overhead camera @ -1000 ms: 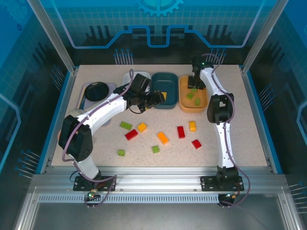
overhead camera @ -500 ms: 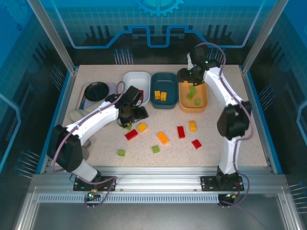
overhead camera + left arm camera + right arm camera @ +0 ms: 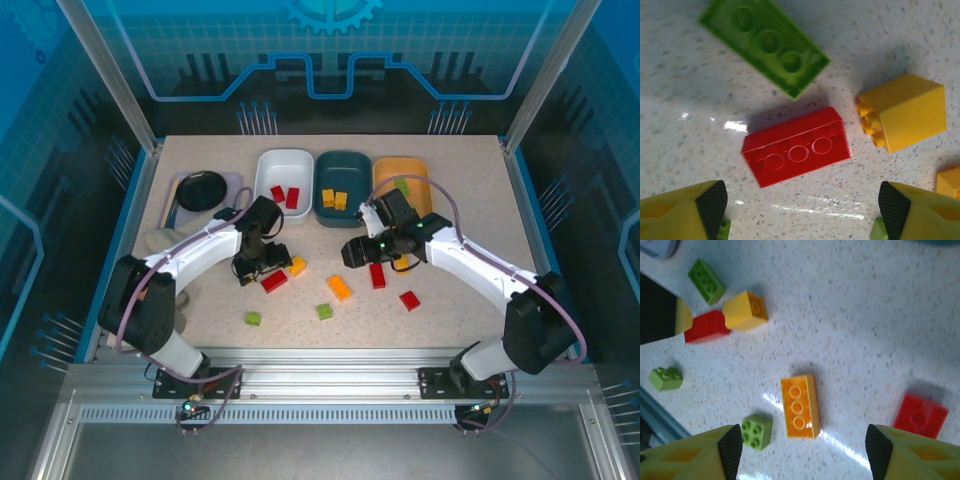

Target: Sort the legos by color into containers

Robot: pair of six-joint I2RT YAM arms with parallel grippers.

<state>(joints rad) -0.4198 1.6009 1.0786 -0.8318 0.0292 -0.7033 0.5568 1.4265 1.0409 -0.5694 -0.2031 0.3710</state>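
Note:
Three containers stand at the back: a white tub (image 3: 285,165) with two red bricks, a dark teal tub (image 3: 343,172) with two yellow bricks, and an orange-yellow tub (image 3: 412,172) with a green brick. Loose legos lie mid-table. My left gripper (image 3: 260,271) (image 3: 802,212) is open, low over the table just short of a red brick (image 3: 796,146) (image 3: 274,281), with a green brick (image 3: 765,44) and a yellow brick (image 3: 905,111) beyond. My right gripper (image 3: 352,253) (image 3: 800,455) is open above an orange brick (image 3: 800,406) (image 3: 339,288), a small green brick (image 3: 756,431) beside it.
A black round dish (image 3: 201,188) on a lavender tray sits at the back left. More loose bricks: red (image 3: 377,275), red (image 3: 409,300), green (image 3: 253,318), yellow (image 3: 297,265). Metal frame rails border the table.
My right arm swung from over the orange-yellow tub to the table's middle, its jaws now wider. My left gripper moved from beside the teal tub down to the red brick.

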